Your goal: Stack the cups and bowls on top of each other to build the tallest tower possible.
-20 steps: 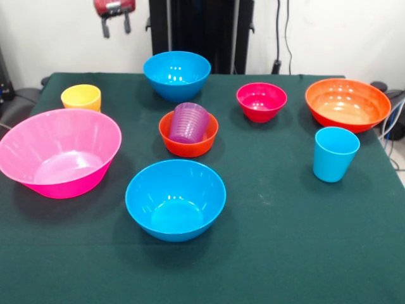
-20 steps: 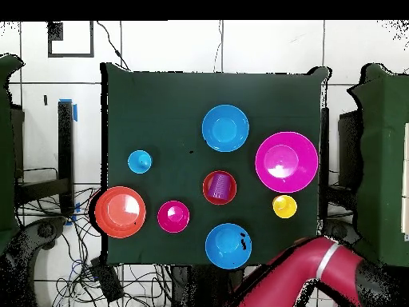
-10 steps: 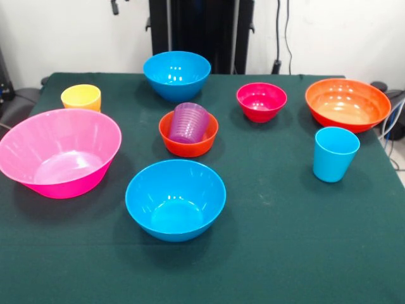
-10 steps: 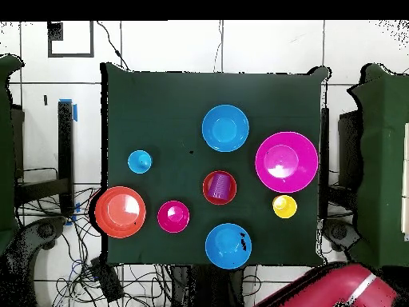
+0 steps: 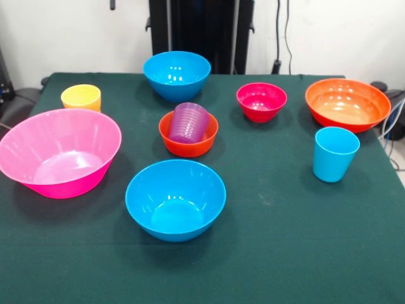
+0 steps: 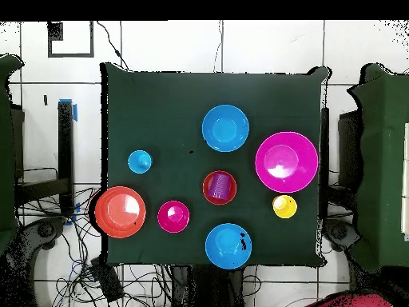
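Only a dark gripper [image 5: 112, 4] tip pokes in at the front view's top edge, too little to tell whether it is spread or closed. It hangs well apart from everything on the green cloth-covered table [image 5: 285, 240]. Nearest below it sits the small yellow plastic cup [image 5: 81, 97], with the far glossy blue bowl [image 5: 176, 74] beside. Further out, the ribbed translucent purple cup [image 5: 188, 121] leans inside the small orange bowl [image 5: 188, 133]. The small magenta-red bowl [image 5: 261, 101] and the wide orange bowl [image 5: 347, 104] stand along the far side. The tall light blue cup [image 5: 335, 153] is upright. The big pink bowl [image 5: 59, 151] and the near blue bowl [image 5: 175, 198] lie closest to the camera. No writing is legible.
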Motion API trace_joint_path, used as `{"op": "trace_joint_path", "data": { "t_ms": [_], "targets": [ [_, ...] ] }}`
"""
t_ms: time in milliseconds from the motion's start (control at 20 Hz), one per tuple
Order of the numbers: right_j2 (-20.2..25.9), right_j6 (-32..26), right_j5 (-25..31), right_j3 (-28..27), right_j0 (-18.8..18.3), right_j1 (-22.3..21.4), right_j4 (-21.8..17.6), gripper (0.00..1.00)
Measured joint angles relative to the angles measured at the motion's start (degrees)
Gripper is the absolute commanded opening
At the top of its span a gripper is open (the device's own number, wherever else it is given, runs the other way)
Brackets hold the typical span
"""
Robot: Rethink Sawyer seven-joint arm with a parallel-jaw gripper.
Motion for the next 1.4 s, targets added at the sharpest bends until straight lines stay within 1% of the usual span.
{"op": "trace_joint_path", "data": {
  "t_ms": [300,350,600,900,1050,1300,1400],
  "targets": [
    [0.00,0.00,-0.01,-3.58,-4.38,2.78,-0.71,1.00],
    [0.00,0.00,-0.01,-3.69,-4.49,2.88,-0.71,1.00],
    [-0.01,0.00,-0.14,-6.69,-7.43,5.34,-0.71,1.00],
    [-0.22,-0.04,-0.12,-9.00,-10.11,7.47,-0.68,1.00],
    [-0.78,-0.31,-0.12,-10.63,-12.52,8.87,-0.52,1.00],
    [-1.59,-0.34,-0.13,-11.68,-15.06,10.43,-0.34,1.00],
    [-1.90,-0.49,-0.13,-12.02,-15.41,10.91,-0.29,1.00]
  ]
}}
